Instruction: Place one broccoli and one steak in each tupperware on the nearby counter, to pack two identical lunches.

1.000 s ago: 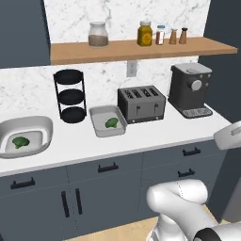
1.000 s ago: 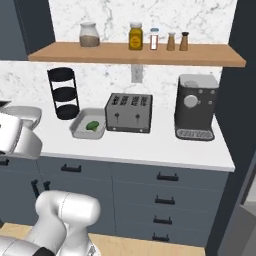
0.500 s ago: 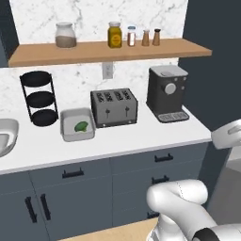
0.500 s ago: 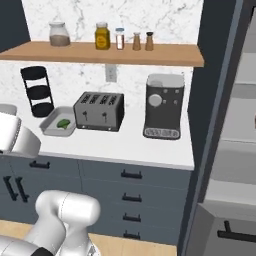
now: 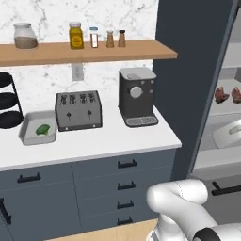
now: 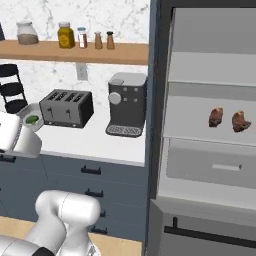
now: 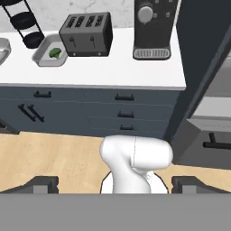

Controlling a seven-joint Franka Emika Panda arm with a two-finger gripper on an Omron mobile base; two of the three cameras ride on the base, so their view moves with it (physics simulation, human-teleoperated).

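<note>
2 steaks [image 6: 227, 119] sit side by side on a shelf in the open fridge [image 6: 210, 90]. 1 small tupperware [image 5: 37, 128] holds 1 broccoli [image 5: 43, 129] on the counter [image 5: 108, 141], just beside the toaster [image 5: 78, 110]. The gripper [image 7: 115, 186] holds nothing, and its fingers [image 7: 40, 184] are spread wide.

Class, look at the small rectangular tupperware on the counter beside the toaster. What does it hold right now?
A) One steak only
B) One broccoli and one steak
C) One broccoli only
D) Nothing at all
C: the small rectangular tupperware holds a single green broccoli, and both steaks lie on a shelf in the open fridge.
</note>
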